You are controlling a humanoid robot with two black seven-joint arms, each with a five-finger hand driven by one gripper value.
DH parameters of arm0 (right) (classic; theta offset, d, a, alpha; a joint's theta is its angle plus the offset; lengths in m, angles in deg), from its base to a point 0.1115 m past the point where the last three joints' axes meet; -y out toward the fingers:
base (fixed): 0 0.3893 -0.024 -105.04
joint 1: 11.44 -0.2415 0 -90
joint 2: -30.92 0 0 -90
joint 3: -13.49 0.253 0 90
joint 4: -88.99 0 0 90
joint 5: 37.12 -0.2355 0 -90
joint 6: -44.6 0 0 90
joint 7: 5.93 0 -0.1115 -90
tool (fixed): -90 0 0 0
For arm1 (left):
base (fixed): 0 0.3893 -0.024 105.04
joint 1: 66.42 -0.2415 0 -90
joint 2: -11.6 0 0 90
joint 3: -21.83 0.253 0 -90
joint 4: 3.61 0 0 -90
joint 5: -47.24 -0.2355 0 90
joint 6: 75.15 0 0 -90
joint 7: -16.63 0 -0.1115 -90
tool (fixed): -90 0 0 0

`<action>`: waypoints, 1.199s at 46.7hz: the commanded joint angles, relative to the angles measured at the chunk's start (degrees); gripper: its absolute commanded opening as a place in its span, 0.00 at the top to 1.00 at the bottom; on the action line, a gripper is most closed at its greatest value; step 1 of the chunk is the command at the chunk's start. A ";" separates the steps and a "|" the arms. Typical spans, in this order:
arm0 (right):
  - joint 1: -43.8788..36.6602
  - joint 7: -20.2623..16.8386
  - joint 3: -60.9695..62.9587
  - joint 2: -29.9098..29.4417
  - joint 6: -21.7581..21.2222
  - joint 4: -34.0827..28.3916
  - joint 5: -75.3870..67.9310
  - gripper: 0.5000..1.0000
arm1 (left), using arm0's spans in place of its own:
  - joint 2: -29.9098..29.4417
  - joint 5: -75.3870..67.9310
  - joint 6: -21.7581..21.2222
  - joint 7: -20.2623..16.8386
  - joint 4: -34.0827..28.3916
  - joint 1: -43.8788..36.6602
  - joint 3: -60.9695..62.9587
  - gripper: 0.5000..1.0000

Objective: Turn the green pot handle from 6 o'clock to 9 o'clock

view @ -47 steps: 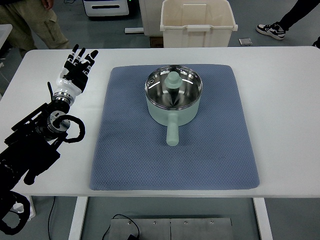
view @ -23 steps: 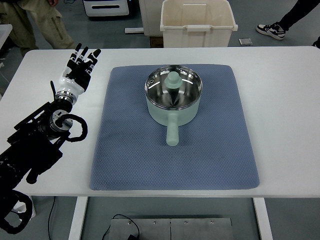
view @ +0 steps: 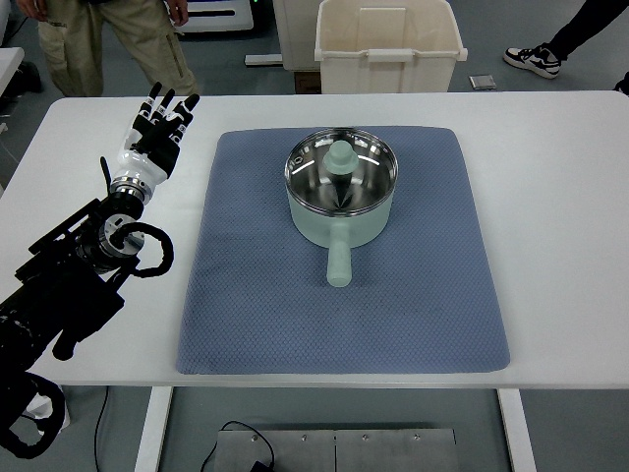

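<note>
Left hand edged forward; green pot unlabeled.

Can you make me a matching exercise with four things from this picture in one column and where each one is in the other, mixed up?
Things:
1. green pot
2. pot handle
3. left robot hand
4. cream bin

Places:
A. on the floor beyond the table
B. pointing toward the near edge, at 6 o'clock
C. on the blue mat
D. over bare white table, left of the mat

Pairs: 1-C, 2-B, 3-D, 4-A
</note>
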 commanded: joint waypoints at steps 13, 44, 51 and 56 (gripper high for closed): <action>0.00 -0.07 0.00 0.00 0.08 0.00 0.00 0.00 | 0.02 -0.09 0.00 -0.03 0.01 0.55 0.00 0.00; 0.00 0.02 0.00 0.00 -0.01 0.00 0.00 0.00 | -0.95 -2.98 0.18 -0.29 3.34 0.72 0.18 0.00; 0.00 0.02 0.00 0.00 0.00 0.00 0.00 0.00 | -2.88 -7.03 0.00 -0.38 9.58 -0.16 0.44 0.00; 0.00 0.02 0.00 0.00 -0.01 0.00 0.00 0.00 | -4.64 -9.05 0.00 -0.38 12.30 -0.24 0.53 0.00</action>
